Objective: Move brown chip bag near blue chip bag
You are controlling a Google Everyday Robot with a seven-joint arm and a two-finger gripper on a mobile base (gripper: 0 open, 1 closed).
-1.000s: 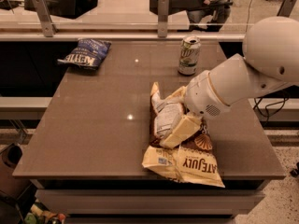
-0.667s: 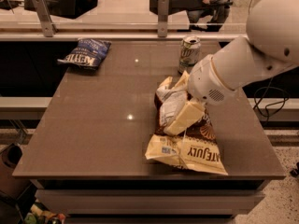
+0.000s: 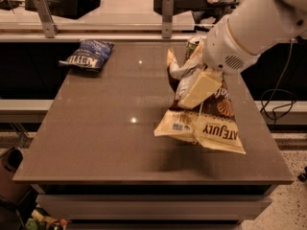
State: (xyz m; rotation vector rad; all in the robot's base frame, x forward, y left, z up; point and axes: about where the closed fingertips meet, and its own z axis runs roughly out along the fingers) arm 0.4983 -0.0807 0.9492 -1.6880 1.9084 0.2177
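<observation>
Pincer (image 3: 193,91) clamps brown chip bag (image 3: 211,128) above table (image 3: 96,147).

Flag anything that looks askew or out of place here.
Only the brown chip bag stands out. It hangs crumpled, with its lettering upside down, from the gripper, which is shut on it above the right side of the table. The blue chip bag lies at the far left corner. Nothing looks spilled.

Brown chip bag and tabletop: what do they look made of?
The brown chip bag: thin flexible film, probably plastic or foil laminate; it crumples and folds where the gripper, over the tabletop right of centre in the view, clamps it. Its finish looks fairly matte. The tabletop: hard, smooth, semi-gloss brown slab, maybe laminate or stone; it shows small light reflections.
</observation>
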